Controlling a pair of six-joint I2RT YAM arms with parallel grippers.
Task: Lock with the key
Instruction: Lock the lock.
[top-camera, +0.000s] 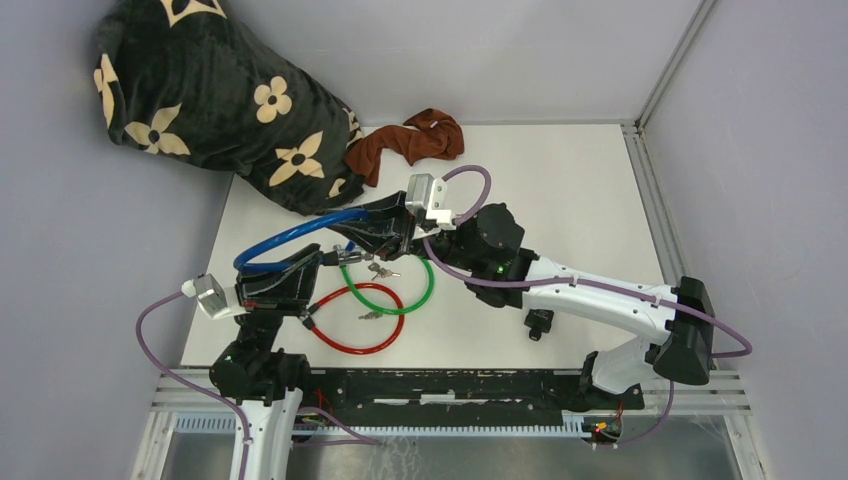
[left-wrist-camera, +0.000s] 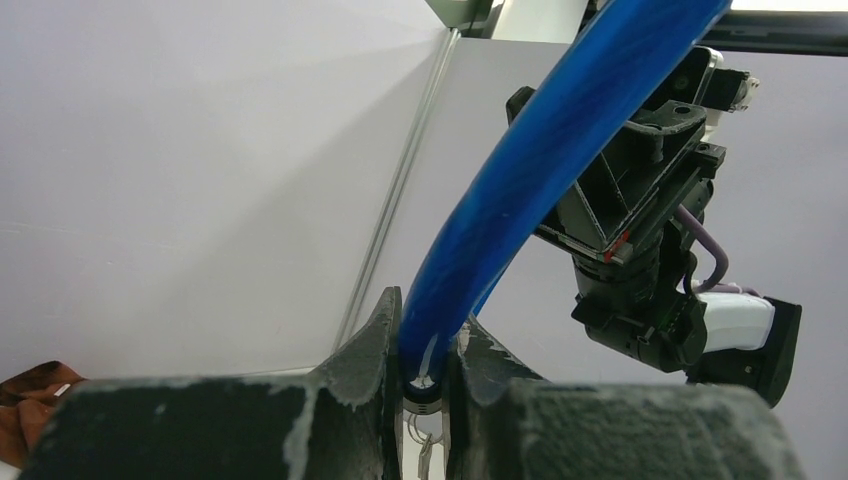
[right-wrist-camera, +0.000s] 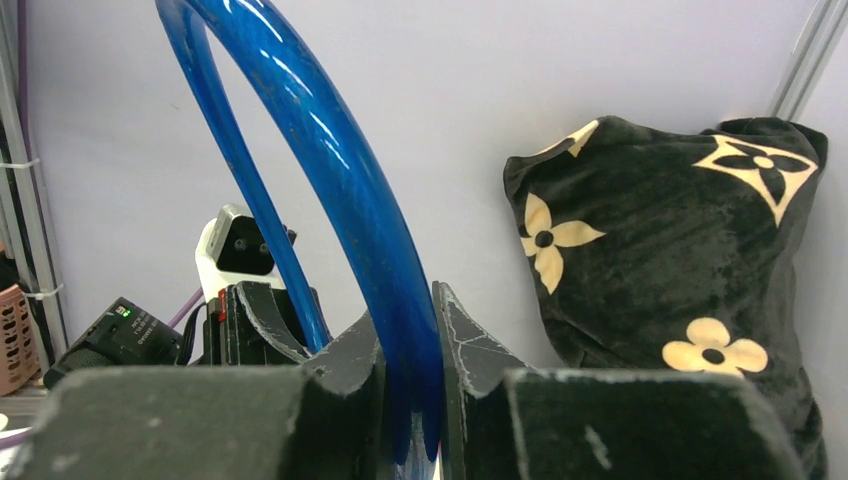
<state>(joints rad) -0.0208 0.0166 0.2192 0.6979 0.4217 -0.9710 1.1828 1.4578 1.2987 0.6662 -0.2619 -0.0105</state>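
Note:
A blue cable lock (top-camera: 290, 235) arches between my two grippers above the table. My left gripper (top-camera: 328, 258) is shut on one end of it. In the left wrist view the blue cable (left-wrist-camera: 540, 170) runs down into a black and silver end piece clamped between my fingers (left-wrist-camera: 385, 340), with a key ring (left-wrist-camera: 428, 440) dangling below. My right gripper (top-camera: 352, 233) is shut on the other end. The right wrist view shows the cable (right-wrist-camera: 340, 170) pinched between the fingers (right-wrist-camera: 465, 340). Small keys (top-camera: 381, 270) show just right of the grippers.
A green cable lock (top-camera: 400, 295) and a red cable lock (top-camera: 350, 320) lie looped on the white table (top-camera: 560, 200), more keys (top-camera: 372, 315) between them. A black flowered cushion (top-camera: 210, 90) and a brown cloth (top-camera: 410, 140) sit at the back. A small black object (top-camera: 540, 325) lies near the right arm.

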